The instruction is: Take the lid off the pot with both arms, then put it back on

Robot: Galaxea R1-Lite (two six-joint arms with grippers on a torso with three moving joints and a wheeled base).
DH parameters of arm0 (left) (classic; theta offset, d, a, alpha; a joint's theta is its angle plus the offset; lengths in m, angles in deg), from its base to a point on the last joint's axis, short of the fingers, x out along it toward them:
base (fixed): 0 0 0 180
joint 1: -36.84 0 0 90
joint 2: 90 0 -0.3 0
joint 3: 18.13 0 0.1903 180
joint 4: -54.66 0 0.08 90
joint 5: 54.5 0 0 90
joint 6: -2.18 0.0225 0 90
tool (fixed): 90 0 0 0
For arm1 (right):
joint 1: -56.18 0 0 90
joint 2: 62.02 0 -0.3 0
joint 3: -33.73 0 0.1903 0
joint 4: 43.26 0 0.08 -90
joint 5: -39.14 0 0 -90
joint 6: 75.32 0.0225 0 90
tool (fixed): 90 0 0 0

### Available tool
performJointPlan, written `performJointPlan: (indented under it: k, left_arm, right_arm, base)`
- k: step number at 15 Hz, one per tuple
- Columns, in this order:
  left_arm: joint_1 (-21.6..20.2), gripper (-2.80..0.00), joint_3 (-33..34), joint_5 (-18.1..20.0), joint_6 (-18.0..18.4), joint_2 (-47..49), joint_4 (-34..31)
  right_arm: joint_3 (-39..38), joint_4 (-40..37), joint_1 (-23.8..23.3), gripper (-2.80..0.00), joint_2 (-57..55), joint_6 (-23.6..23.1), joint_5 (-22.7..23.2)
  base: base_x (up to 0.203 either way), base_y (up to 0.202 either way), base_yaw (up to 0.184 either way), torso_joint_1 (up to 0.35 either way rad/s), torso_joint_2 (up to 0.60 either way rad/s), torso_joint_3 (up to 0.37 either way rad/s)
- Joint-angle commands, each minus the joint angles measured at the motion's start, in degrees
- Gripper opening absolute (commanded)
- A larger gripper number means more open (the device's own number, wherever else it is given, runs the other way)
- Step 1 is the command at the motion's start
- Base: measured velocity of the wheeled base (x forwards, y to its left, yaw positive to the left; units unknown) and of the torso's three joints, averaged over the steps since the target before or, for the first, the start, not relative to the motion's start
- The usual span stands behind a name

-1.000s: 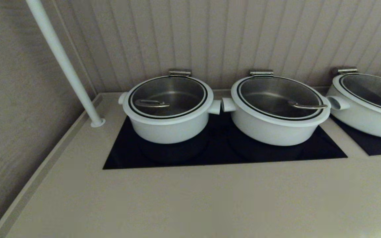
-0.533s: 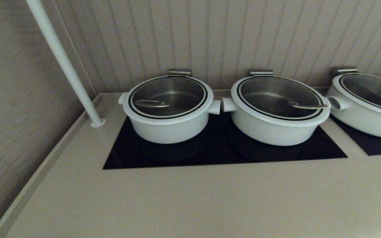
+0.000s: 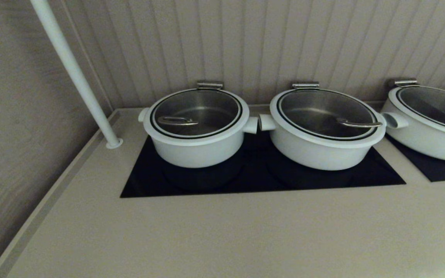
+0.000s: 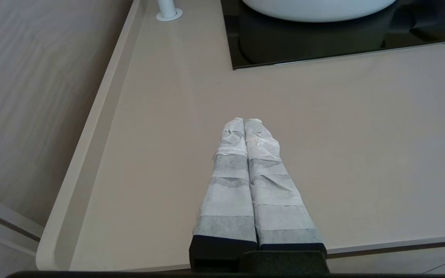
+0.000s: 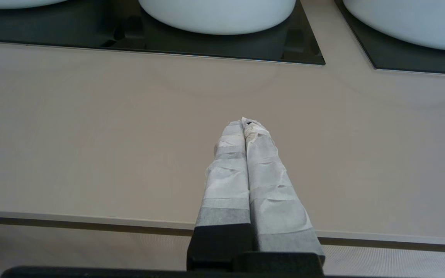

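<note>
On the pot (image 3: 197, 148), lid (image 3: 196, 112) seated

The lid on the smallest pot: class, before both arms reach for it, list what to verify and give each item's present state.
1. Lid seated on the pot: ok.
2. Steel loop handle unobstructed: ok.
3. Left gripper open for grasping: not ok, jaws shut.
4. Right gripper open: not ok, jaws shut.
5. Both grippers near the lid: not ok, over the counter's front.
6. Neighbouring wider pot clear of the lid: ok.
</note>
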Motion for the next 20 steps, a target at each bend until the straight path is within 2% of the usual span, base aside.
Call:
performJointPlan:
  k: [1, 6, 20]
  left_arm:
    - [-0.04, -2.8, 0.11, -0.09, -0.22, -0.11, 0.0]
    - [-0.04, -2.8, 0.1, -0.18, -1.71, -0.11, 0.0]
    - [-0.04, -2.8, 0.11, -0.18, -1.8, -0.11, 0.0]
  right_arm:
    - [0.0, 0.0, 0.0, -2.8, 0.02, -0.05, 0.03]
    - [0.0, 0.0, 0.0, -2.8, 0.02, -0.05, 0.03]
    - [0.0, 0.0, 0.0, -2.8, 0.02, 0.16, 0.01]
  base:
    - [0.0, 0.0, 0.0, 0.0, 0.0, 0.0]
    - [0.0, 0.0, 0.0, 0.0, 0.0, 0.0]
    - [0.0, 0.0, 0.0, 0.0, 0.0, 0.0]
